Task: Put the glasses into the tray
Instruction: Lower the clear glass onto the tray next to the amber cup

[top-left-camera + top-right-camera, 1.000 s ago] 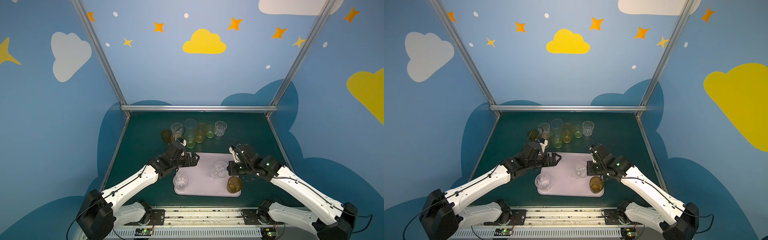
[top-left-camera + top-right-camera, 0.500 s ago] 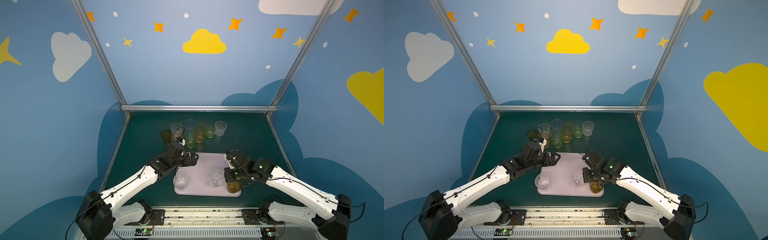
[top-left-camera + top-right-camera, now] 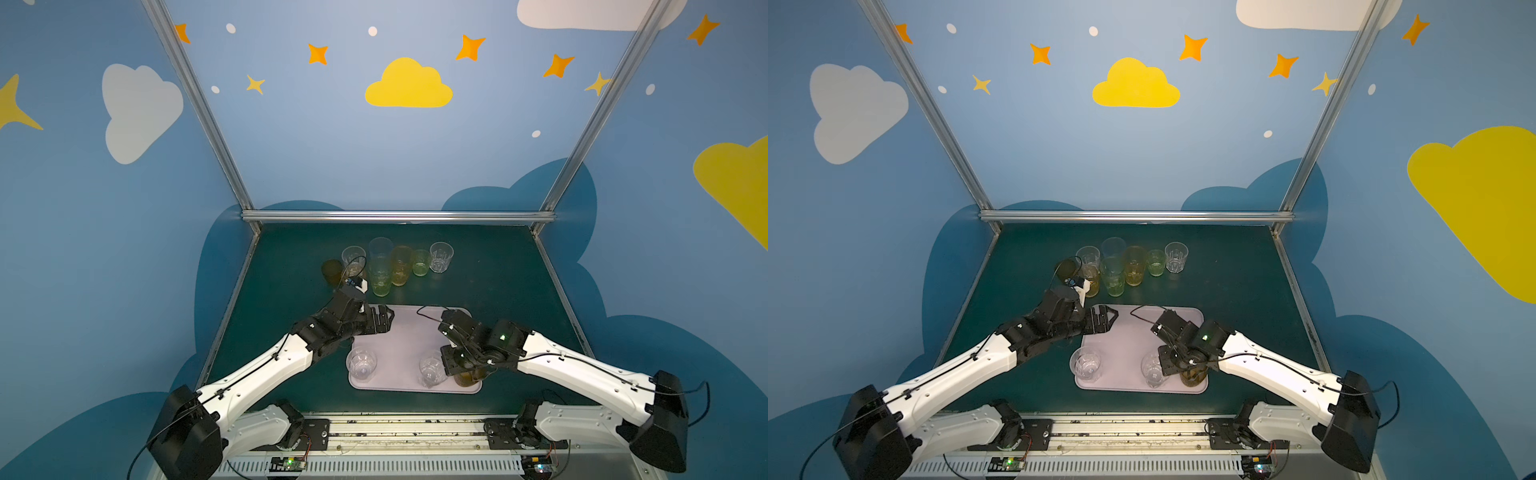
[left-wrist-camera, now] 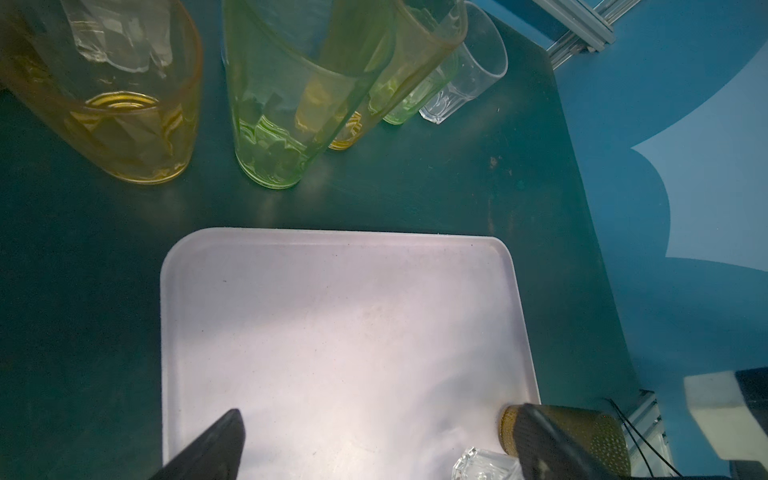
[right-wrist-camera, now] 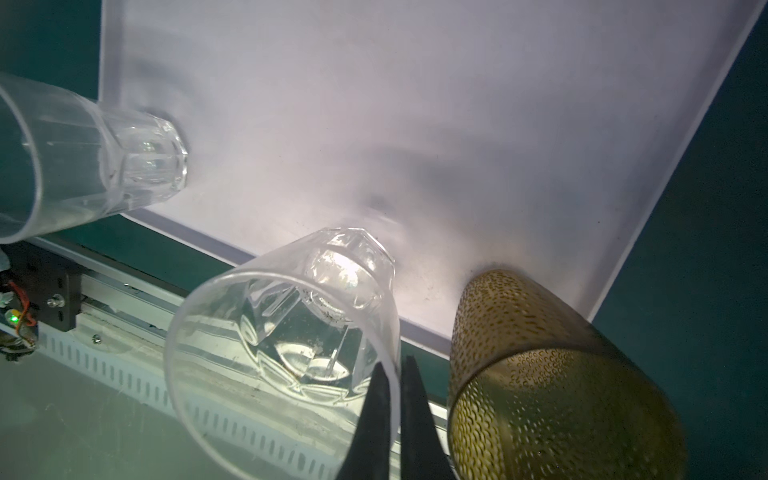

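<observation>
The right hand (image 5: 395, 365) is pinched narrow on the rim of a clear glass (image 5: 291, 328), 1 finger inside and 1 outside. Its base looks set on the tray (image 5: 415, 104) by the tray's near edge, between a second clear glass (image 5: 83, 158) and a brown glass (image 5: 540, 395) just beside it. Part the fingers only once the base sits flat, then rise straight, clear of the brown one. The left hand (image 3: 384, 320) is wide and empty over the tray's far corner. 8 glasses (image 3: 401, 264) wait on the worktop (image 3: 498, 282) beyond the tray.
</observation>
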Controlling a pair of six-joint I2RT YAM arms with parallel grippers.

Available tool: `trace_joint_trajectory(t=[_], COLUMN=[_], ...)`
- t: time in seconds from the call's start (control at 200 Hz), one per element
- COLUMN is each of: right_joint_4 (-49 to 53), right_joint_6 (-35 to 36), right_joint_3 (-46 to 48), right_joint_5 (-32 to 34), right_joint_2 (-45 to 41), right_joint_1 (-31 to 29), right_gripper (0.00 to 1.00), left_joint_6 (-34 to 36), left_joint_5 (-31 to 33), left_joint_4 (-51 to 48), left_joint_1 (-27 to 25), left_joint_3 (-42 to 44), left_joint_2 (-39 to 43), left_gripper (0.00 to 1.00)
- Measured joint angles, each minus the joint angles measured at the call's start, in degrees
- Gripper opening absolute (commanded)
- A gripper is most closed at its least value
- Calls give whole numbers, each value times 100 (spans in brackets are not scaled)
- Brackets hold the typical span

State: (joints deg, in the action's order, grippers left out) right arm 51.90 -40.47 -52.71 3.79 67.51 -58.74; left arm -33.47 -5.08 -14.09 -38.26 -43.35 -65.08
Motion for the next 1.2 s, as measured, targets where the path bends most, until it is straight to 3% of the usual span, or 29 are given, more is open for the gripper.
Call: trace_joint_trajectory(t=[0.831,0.861,1.066,1.202], right_joint_4=[-33,-39,-114,-118], right_joint_6=[-275,-282,-299,-289], right_joint_3=[57,57,28,20], right_joint_5=[289,286,286,289], right_joint_2=[463,496,579,632], right_joint_1=[-70,-68,-68,-66], right_gripper=[0,5,10,30], left_joint_6=[-2,0,-2,0], left_joint_5=[7,7,9,28], left_joint_4=[-9,-13,-20,-28], left_joint_1=[37,37,39,57], left_joint_3=[96,103,107,136], left_joint_2=[0,0,0,0], left_gripper=[100,100,100,100])
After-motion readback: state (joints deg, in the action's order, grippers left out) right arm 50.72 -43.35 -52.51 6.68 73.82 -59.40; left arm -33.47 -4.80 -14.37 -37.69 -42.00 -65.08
